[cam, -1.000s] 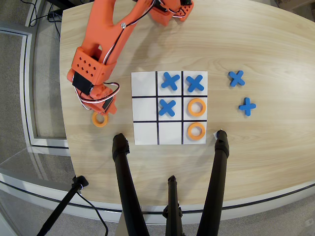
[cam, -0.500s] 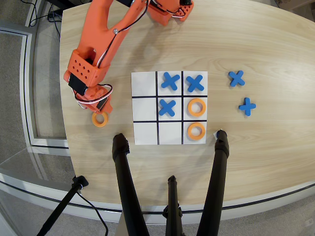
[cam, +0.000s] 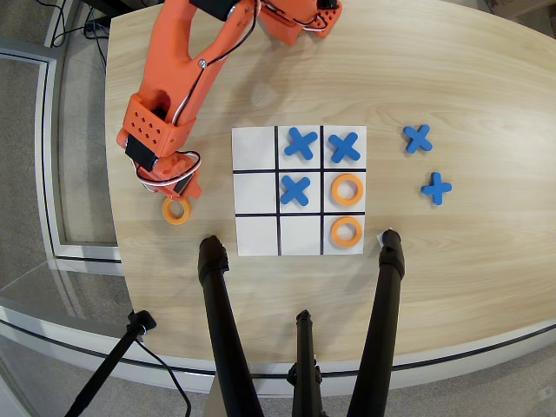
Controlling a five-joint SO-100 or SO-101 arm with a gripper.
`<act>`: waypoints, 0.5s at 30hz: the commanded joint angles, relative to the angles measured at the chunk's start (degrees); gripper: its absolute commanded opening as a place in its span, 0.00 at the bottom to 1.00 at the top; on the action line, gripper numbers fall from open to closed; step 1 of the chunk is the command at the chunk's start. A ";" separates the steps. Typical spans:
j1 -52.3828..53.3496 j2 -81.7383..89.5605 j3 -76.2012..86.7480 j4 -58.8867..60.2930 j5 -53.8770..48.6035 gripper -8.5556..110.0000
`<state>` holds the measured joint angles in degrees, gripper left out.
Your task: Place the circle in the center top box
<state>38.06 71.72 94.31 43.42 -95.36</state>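
Orange flat circle (cam: 176,211) with round hole lies under the fingers (cam: 180,195); their grip is unclear.

Setting reads as a lab or office demo space. Rounded light-wood table (cam: 486,78) with a pale edge band, standing on grey carpet floor (cam: 30,87). Black tripod legs (cam: 221,330) planted on the tabletop at the near edge; a second, thinner stand (cam: 109,369) on the floor. Cables (cam: 65,22) trail at top left. Printed white grid board (cam: 255,193) lies mid-table.
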 commanded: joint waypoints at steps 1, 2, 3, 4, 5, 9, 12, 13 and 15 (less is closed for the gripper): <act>0.35 0.09 -2.20 -0.88 -0.35 0.26; 0.44 -0.18 -2.29 -1.05 -0.35 0.26; 0.44 -0.35 -2.29 -1.23 -0.35 0.26; 0.53 -0.44 -2.37 -1.41 -0.35 0.26; 0.53 -0.70 -2.46 -1.58 -0.35 0.26; 0.70 -1.41 -2.64 -1.93 -0.35 0.26; 0.70 -1.85 -2.64 -2.20 -0.35 0.26; 0.70 -2.02 -2.64 -2.29 -0.35 0.26; 0.70 -2.29 -2.64 -2.46 -0.35 0.26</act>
<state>38.67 69.08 93.60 41.66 -95.36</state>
